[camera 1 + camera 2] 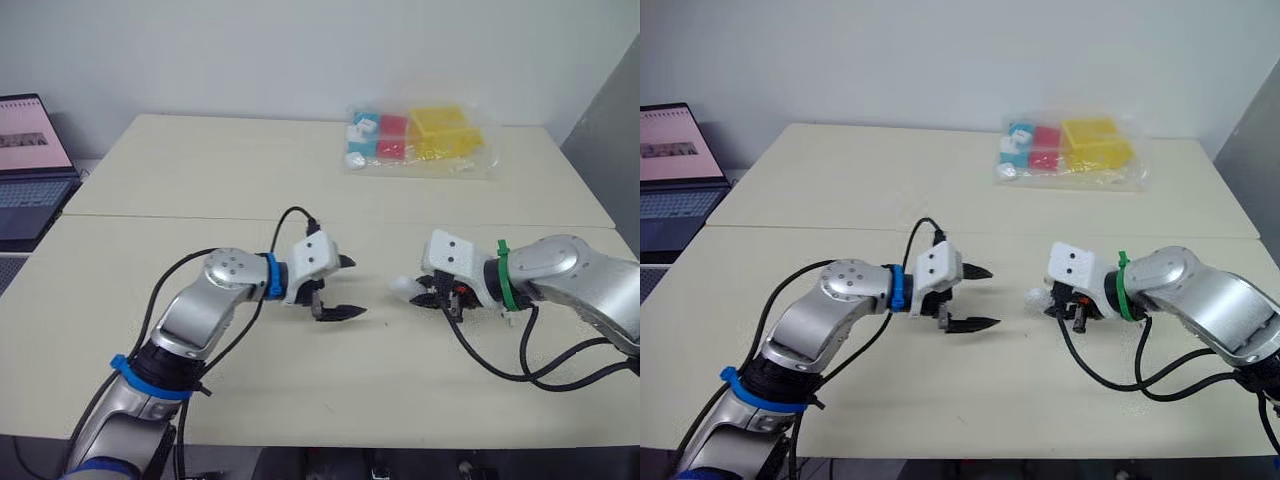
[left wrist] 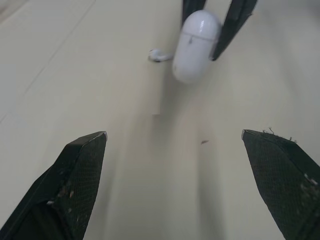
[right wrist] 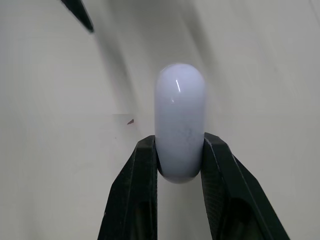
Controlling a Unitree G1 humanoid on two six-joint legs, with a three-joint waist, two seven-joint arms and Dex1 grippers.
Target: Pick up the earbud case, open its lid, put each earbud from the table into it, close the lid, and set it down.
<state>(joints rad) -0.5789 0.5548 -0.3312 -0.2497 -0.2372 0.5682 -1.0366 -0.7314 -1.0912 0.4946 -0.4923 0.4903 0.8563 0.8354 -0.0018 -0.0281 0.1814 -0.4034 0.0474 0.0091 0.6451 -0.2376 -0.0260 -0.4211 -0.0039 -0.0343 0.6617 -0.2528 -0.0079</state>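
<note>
The right gripper point(image 3: 180, 149) is clamped on the earbud case point(image 3: 180, 122), one black finger pressed against each of its flat sides. The fingers hold the white case at one end, so most of its rounded body sticks out past the fingertips. Its lid is down, and in the left wrist view a thin seam runs across the shell. The case sits low over the near half of the table point(image 1: 200, 180), towards the robot's right, but I cannot tell whether it touches the surface. One earbud point(image 2: 157, 55) lies on the table just beside the case, its stem pointing towards it. The left gripper point(image 1: 356, 287) faces the case from the robot's left. Its two fingers are spread wide and empty, and a stretch of bare tabletop separates them from the case's free end. On the far side of the table lies a clear plastic bag point(image 1: 415, 135) of coloured boxes. A laptop point(image 1: 30, 165) stands off the table's left edge.
</note>
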